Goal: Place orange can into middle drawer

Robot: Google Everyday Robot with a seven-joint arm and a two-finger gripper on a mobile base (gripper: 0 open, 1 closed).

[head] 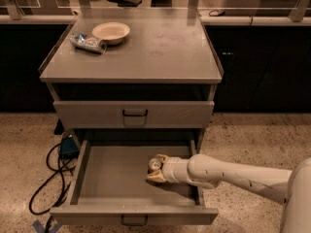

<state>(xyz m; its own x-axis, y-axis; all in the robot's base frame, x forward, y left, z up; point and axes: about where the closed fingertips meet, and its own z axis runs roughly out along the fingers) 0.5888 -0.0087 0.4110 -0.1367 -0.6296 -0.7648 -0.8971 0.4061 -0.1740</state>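
The gripper (157, 169), reaching in from the right, releases the can (155, 163) upright at the right side of the open drawer (114, 176), and the can looks light, thin-walled and slick, so is best gripped gently mid-body.

End effector (153, 169) in middle drawer (109, 176) releases orange can (155, 163), hiding most of can; arm (238, 174) cut off by right edge.

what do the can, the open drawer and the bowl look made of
orange can: likely metal, silvery top. middle drawer: grey matte sheet metal, apparently, thin flat walls. bowl: pale, smooth; ceramic or plastic, unclear. gripper is inside the drawer at the can.
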